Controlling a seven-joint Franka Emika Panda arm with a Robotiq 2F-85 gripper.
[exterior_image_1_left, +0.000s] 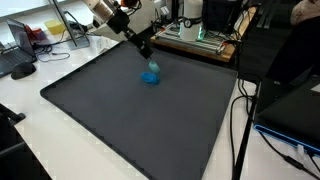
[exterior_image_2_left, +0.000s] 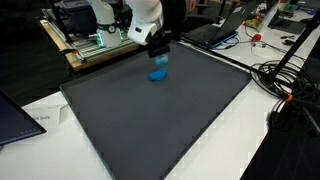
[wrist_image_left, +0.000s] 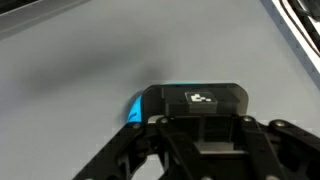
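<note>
A small blue object (exterior_image_1_left: 152, 76) is on the dark grey mat (exterior_image_1_left: 130, 120) near its far edge; it also shows in an exterior view (exterior_image_2_left: 158, 72). My gripper (exterior_image_1_left: 149, 64) points down right over it, as seen in both exterior views (exterior_image_2_left: 158, 55). In the wrist view the dark fingers (wrist_image_left: 192, 105) are drawn together around a teal object above it, and only a blue sliver (wrist_image_left: 134, 110) shows at their left. The blue object is on the mat.
A wooden board with electronics (exterior_image_1_left: 200, 40) stands behind the mat, also in an exterior view (exterior_image_2_left: 85, 42). Cables (exterior_image_1_left: 240, 120) run along the white table beside the mat. A laptop (exterior_image_2_left: 222, 30) and more cables (exterior_image_2_left: 285, 80) lie to the side.
</note>
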